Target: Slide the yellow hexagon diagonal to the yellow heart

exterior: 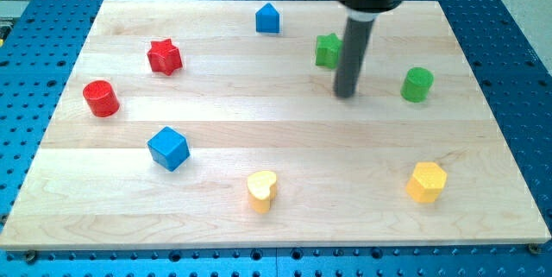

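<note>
The yellow hexagon (427, 181) lies near the view's bottom right of the wooden board (276, 217). The yellow heart (262, 190) lies at the bottom centre, well to the hexagon's left and at about the same height in the view. My tip (345, 95) touches the board in the upper right part, just below and right of the green star (328, 50). The tip is far above both yellow blocks and touches no block.
A green cylinder (417, 84) stands right of the tip. A blue house-shaped block (268, 19) is at the top centre. A red star (164, 56), a red cylinder (101, 97) and a blue cube (168, 147) are on the left side.
</note>
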